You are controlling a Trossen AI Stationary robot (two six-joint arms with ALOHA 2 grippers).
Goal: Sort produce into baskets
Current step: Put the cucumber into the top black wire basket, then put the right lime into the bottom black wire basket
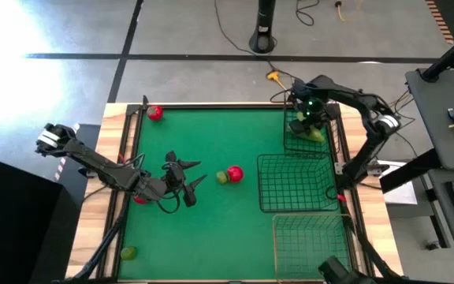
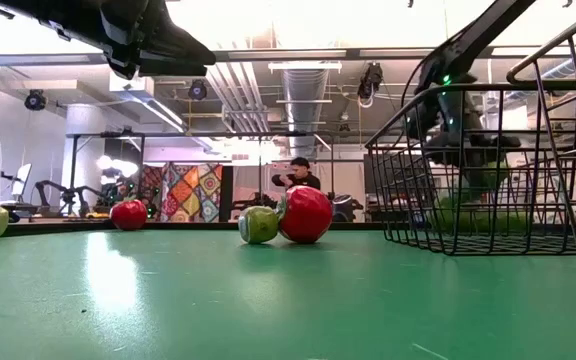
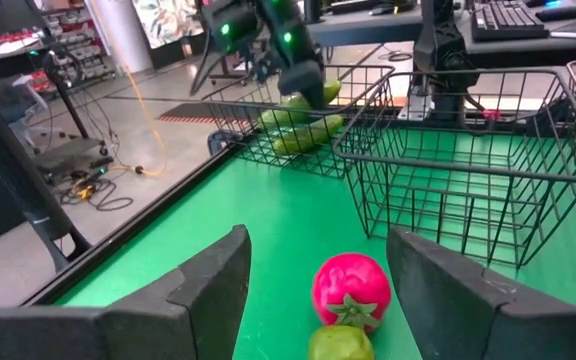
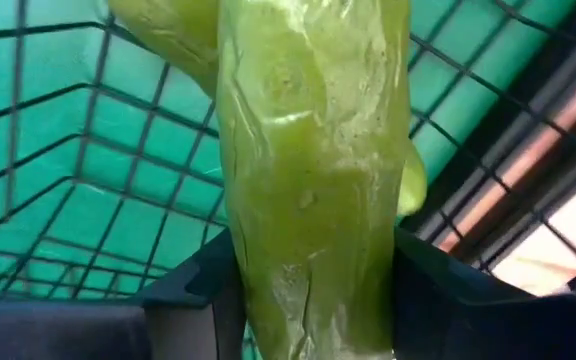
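My right gripper [image 1: 309, 117] is over the narrow dark basket [image 1: 326, 136] at the far right, shut on a long green cucumber [image 4: 313, 180]. A second cucumber [image 3: 306, 135] lies on that basket's floor. My left gripper [image 1: 195, 173] is open mid-table, its fingers pointing at a red fruit [image 3: 351, 287] and a yellow-green fruit [image 3: 341, 345] that sit touching on the green mat just ahead. Another red fruit [image 1: 155, 113] sits at the far left, one [image 1: 140, 199] lies under the left arm, and a yellow-green fruit [image 1: 128, 253] lies near left. My right gripper pinches the cucumber's two long sides [image 4: 238, 270] between its two fingers, which lie across it. The fingers come from above, inside the narrow basket. The cucumber hangs below the fingers towards the basket floor; whether its lower end rests there is hidden.
The larger square dark basket [image 1: 294, 183] stands right of the two middle fruits, and the paler wire basket [image 1: 310, 244] is at the near right. The mat between my left gripper and the square basket holds only the two fruits. A person [image 2: 298, 172] shows far behind the table.
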